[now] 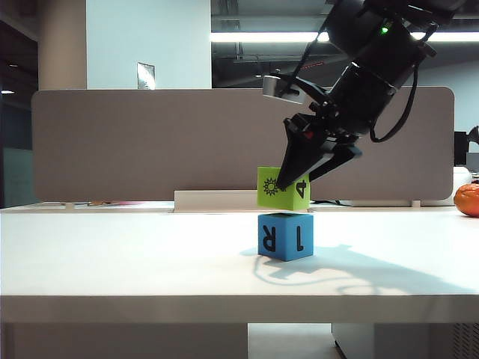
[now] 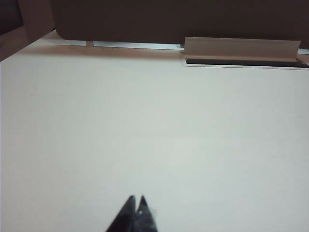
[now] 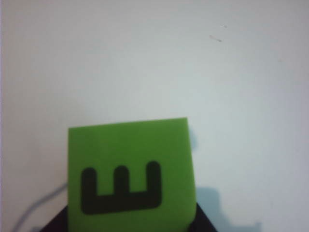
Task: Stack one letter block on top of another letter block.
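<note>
Lime-green block, with its sun picture and black "4", is being set on the sky-blue block, which sits on the white bench slightly right of the exterior frame's centre, showing "R" and "1". The right claw comes down from the upper right of that frame and is opening around the green block, its dark fingers crossing the block's faces; in the right wrist view the block fills the lower middle with a black "E" uppermost. The claw is letting go, so the step in hand looks like the placing. The next move likely calls for drawing the claw clear, leaving the green cube on the blue. Left claw hangs idle over bare bench, tips together, gripping nothing
</note>
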Motion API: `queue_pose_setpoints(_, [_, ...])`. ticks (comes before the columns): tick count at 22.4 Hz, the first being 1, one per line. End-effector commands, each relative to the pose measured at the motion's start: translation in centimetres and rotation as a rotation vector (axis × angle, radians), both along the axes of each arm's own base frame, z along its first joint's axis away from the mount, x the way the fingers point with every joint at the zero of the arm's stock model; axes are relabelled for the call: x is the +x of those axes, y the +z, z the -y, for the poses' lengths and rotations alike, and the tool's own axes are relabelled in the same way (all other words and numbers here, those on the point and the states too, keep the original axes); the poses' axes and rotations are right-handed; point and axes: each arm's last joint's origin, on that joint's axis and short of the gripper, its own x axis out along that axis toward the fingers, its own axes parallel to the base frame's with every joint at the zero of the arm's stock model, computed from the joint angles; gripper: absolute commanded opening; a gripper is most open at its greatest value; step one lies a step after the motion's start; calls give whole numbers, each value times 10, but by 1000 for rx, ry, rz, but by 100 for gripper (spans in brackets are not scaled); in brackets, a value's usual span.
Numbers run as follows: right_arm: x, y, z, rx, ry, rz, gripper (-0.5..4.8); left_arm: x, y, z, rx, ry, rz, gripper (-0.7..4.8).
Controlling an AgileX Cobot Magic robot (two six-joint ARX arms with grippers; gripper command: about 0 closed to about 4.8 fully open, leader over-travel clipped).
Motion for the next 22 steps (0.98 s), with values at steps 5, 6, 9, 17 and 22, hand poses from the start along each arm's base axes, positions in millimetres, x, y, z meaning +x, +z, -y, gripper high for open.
queue_pose_setpoints(5, [1, 3, -1, 12, 1, 15, 285, 0, 2, 0, 0, -5, 9, -6])
queue_pose_setpoints(6, [1, 3, -1, 12, 1, 16, 285, 0, 2, 0, 0, -5, 9, -6])
queue_pose_setpoints(9, [1, 3, -1, 11, 1, 15, 285, 0, 2, 0, 0, -5, 9, -5])
queue_pose_setpoints(17, [0, 3, -1, 11, 1, 13, 343, 0, 2, 0, 1, -5, 9, -5])
queue_pose_setpoints(22, [1, 3, -1, 10, 1, 14, 347, 0, 2, 0, 1, -5, 9, -6])
